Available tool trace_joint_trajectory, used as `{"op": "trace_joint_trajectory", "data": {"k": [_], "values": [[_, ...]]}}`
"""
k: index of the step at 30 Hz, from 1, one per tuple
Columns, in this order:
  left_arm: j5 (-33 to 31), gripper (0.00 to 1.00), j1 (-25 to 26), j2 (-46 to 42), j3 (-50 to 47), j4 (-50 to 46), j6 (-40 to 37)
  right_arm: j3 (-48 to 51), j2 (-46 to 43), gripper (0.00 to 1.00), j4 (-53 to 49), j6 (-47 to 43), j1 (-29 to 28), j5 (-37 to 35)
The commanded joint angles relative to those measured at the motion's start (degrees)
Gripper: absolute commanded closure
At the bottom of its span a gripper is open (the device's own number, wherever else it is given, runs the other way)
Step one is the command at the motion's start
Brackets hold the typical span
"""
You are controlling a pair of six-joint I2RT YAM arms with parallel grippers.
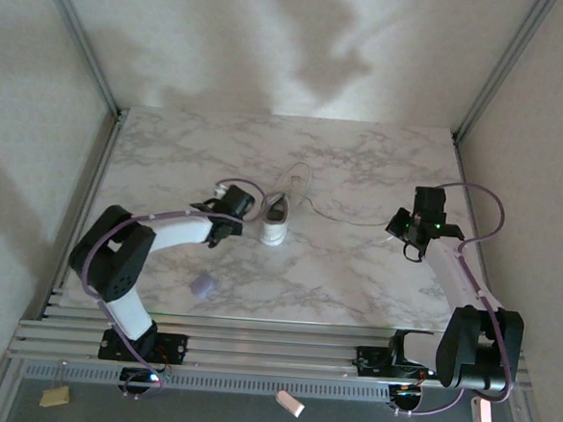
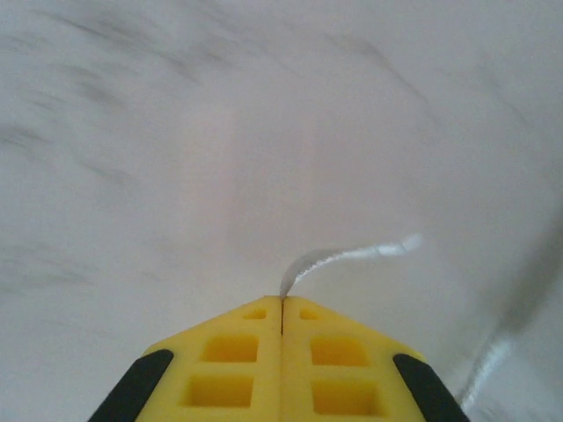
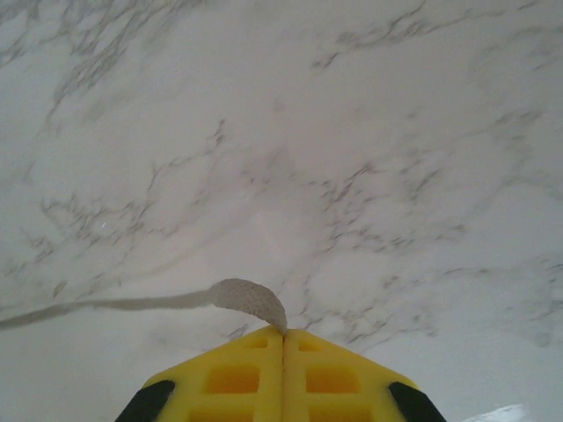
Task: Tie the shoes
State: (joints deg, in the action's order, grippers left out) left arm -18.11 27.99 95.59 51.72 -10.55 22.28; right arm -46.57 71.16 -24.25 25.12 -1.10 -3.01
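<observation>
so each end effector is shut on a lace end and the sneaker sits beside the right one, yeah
No. The sneaker sits beside the left end effector, not the right end effector, as the top external view shows. Each is shut on a lace end.

Dim, soft light; broad shadows mottle the back wall (image 1: 302, 48). Left wrist view blurs the counter (image 2: 176, 132) veining; right wrist is sharper.

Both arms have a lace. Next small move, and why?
Probably swing the left gripper away from the sneaker to draw the left lace out. Each is shut on its lace end, on opposite sides of the sneaker, the left gripper close by, the right lace drawn out long.
</observation>
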Motion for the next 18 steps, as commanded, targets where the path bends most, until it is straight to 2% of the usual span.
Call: {"op": "trace_joint_trajectory", "data": {"k": [1, 7, 18], "values": [[-7.0, 1.00, -5.6, -5.0, 3.2, -1.0, -0.8, -3.2, 1.0, 1.00, -1.4, 0.9, 1.0, -4.8], [-11.6, 1.00, -11.7, -6.3, 6.3, -2.8, -3.8, -4.4, 1.5, 1.00, -1.4, 0.9, 2.3, -5.2], [-20.3, 1.00, -23.2, -10.0, 4.7, -3.5, -5.5, -6.9, 4.0, 1.00, -1.9, 1.9, 8.7, -5.5]]}}
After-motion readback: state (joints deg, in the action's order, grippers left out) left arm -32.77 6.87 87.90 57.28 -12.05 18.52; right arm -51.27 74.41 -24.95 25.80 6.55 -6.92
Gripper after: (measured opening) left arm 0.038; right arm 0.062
